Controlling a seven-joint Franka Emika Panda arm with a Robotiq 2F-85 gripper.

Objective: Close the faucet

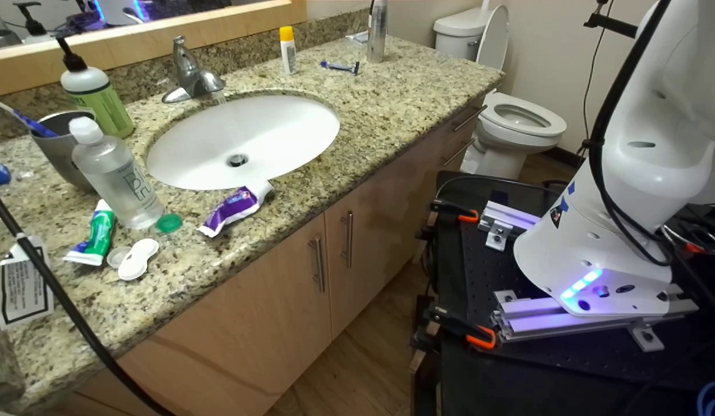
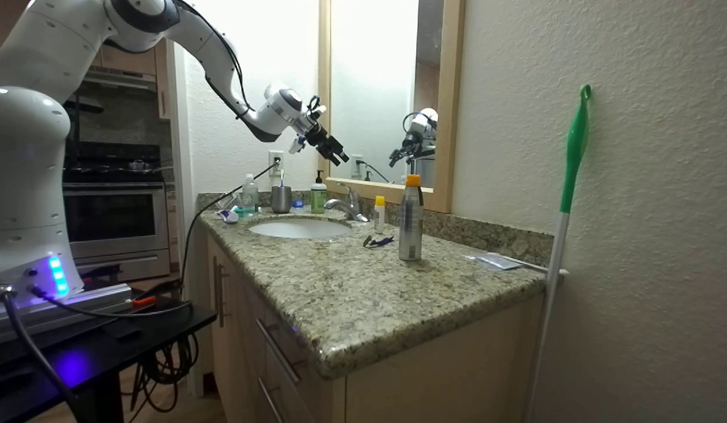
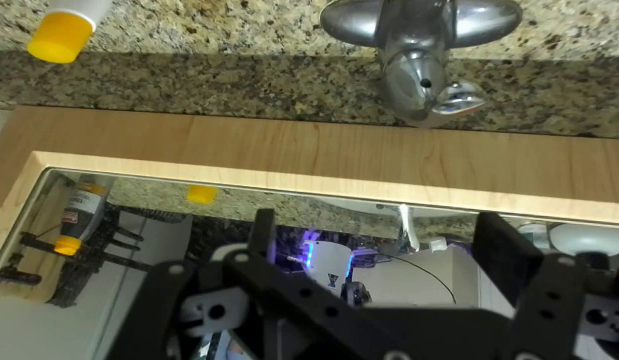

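Note:
The chrome faucet (image 1: 190, 81) stands at the back rim of the basin, its lever handle (image 1: 179, 47) tilted up on top. A thin clear streak under its spout looks like running water. In an exterior view my gripper (image 2: 335, 156) hangs in the air, higher than the faucet (image 2: 350, 204) and near the mirror, touching nothing. The wrist view has the faucet (image 3: 414, 55) at the top, beyond the fingertips. There my gripper (image 3: 382, 235) is open, its fingers wide apart with only mirror reflections between them.
A wood-framed mirror (image 3: 309, 150) rises behind the faucet. Around the white basin (image 1: 288, 127) stand a green soap bottle (image 1: 106, 104), a metal cup (image 1: 60, 150), a clear bottle (image 1: 120, 185) and a yellow-capped bottle (image 1: 288, 52). A taller silver bottle (image 2: 410, 226) and razor (image 2: 380, 241) lie further along.

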